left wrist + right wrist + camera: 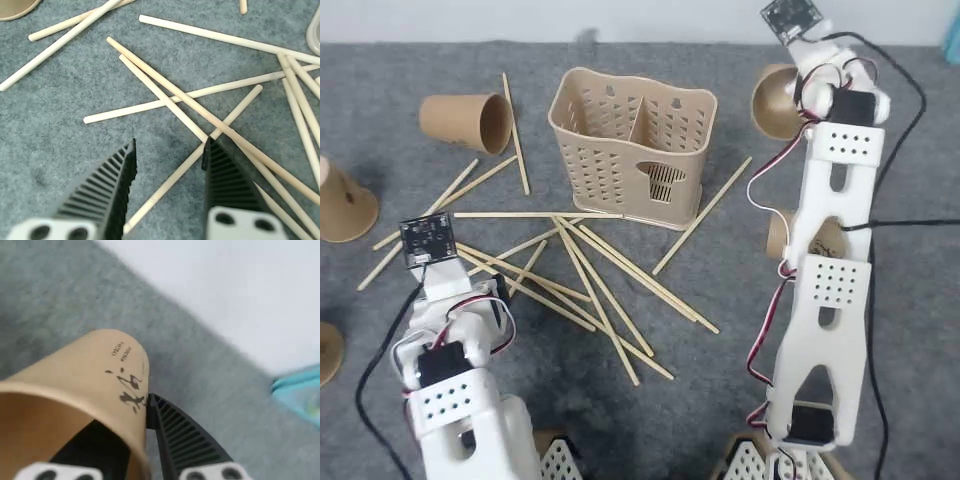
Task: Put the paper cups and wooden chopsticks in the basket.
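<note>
The beige slotted basket (pixel 635 145) stands upright at the back middle, with a divider inside. Wooden chopsticks (pixel 585 280) lie scattered and crossed on the grey mat in front of it. My left gripper (pixel 170 145) is open just above crossed chopsticks (pixel 200 117), its jaws on either side of one; in the high view the left gripper (pixel 492 295) is at the pile's left edge. My right gripper (pixel 125 415) is shut on a paper cup (pixel 85 385), one finger inside the rim. That held cup (pixel 772 100) is right of the basket, at the right gripper (pixel 798 80).
A paper cup (pixel 468 122) lies on its side left of the basket. Two more cups (pixel 342 205) (pixel 328 350) sit at the left edge. Another cup (pixel 800 235) lies partly under the right arm. A turquoise object (pixel 300 395) is off the mat.
</note>
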You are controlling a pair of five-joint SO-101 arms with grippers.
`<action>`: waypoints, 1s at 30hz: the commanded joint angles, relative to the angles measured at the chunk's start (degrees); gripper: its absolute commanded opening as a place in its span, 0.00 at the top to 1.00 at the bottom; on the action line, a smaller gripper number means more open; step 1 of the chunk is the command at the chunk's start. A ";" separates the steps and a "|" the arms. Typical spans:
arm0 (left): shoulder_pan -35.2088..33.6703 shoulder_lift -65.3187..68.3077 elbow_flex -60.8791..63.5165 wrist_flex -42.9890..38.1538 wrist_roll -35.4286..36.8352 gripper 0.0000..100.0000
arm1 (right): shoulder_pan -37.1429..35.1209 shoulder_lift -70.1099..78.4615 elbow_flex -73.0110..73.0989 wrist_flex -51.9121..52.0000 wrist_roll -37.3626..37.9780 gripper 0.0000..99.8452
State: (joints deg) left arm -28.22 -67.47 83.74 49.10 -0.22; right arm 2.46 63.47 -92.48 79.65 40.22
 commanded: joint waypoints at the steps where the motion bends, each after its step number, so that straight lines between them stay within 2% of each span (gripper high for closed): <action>1: 0.44 -0.97 -0.22 -1.49 0.53 0.79 | 0.40 -5.76 -3.16 11.12 -3.08 0.99; 7: 0.44 -0.97 -0.22 -1.49 0.44 0.79 | 1.45 -13.32 0.44 23.69 -7.82 0.99; 20: 0.35 -0.97 -0.13 -1.49 0.44 0.79 | 6.81 -30.02 35.87 23.34 -10.11 0.99; 25: 0.35 -0.97 -0.13 -1.41 0.35 0.79 | 6.29 -42.24 44.84 23.34 -12.48 0.99; 30: 0.35 -0.97 -0.13 -1.32 -2.46 0.79 | 3.91 -52.09 47.65 23.25 -16.53 0.99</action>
State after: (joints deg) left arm -28.22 -67.47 83.74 49.10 -1.36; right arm 7.91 19.96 -44.84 100.66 26.68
